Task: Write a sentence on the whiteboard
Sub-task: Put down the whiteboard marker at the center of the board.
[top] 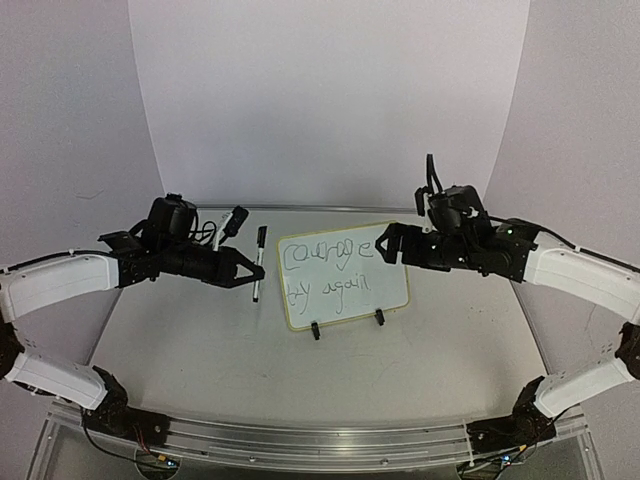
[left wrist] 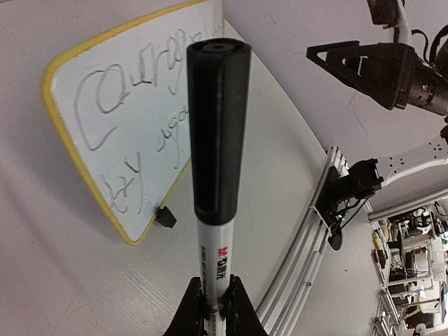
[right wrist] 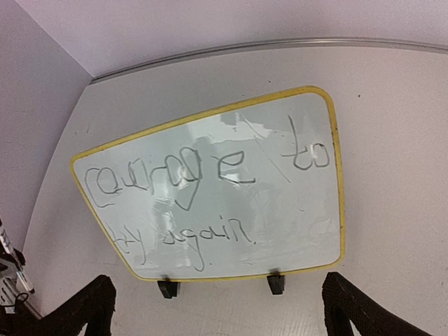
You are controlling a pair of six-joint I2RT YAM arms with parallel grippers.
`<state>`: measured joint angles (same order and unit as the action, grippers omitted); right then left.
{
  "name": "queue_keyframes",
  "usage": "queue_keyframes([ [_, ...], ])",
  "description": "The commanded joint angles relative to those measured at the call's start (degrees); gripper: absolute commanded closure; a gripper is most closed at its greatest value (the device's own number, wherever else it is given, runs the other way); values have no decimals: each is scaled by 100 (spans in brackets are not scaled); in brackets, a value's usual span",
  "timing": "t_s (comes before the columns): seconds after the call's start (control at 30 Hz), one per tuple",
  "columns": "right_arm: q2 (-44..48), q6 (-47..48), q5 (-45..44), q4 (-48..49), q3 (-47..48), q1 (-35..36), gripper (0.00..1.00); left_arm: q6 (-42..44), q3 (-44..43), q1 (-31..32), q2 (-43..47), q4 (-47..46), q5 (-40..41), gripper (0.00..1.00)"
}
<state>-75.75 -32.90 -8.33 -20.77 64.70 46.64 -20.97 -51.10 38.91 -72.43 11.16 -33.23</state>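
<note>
A robotics lab: curved white backdrop (top: 330, 100) across the top; grooved silver aluminium rail (top: 300, 440) along the bottom edge; cluttered equipment shelves (left wrist: 413, 280) at the left-wrist view's lower right.

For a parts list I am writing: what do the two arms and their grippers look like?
The left arm and right arm have white shell links and black joints. The left gripper and right gripper are black with tapered, pointed fingers. Black cables loop at each wrist; a small green light shows on the right arm.
</note>
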Motion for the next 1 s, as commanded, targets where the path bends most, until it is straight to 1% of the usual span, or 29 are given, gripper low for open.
queue_keyframes([
  [0.0,24,419,315,-213,-321,-686,2,214,90,-830,181,726,698,92],
  [0.1,27,576,440,-175,-572,-1168,2,178,245,-1348,-127,602,1054,89],
  [0.2,70,720,521,-5,-806,-1571,2,101,224,-1584,-685,260,1296,89],
  [0.3,156,760,582,247,-1084,-1929,2,182,-32,-1614,-1446,35,1366,89],
  [0.4,249,669,645,410,-1319,-2193,2,353,-365,-1614,-2086,11,1361,89],
  [0.5,302,587,691,543,-1530,-2257,2,618,-650,-1612,-2443,198,1524,88],
  [0.63,261,529,679,716,-1703,-2289,2,828,-860,-1608,-2778,343,1506,83],
  [0.83,137,614,685,1032,-1828,-2385,2,874,-811,-1613,-2891,175,1696,49],
  [0.93,48,712,703,1131,-1819,-2452,2,866,-814,-1616,-2913,68,1771,37],
  [0.97,26,758,715,1159,-1812,-2471,2,868,-816,-1622,-2919,37,1797,29],
])
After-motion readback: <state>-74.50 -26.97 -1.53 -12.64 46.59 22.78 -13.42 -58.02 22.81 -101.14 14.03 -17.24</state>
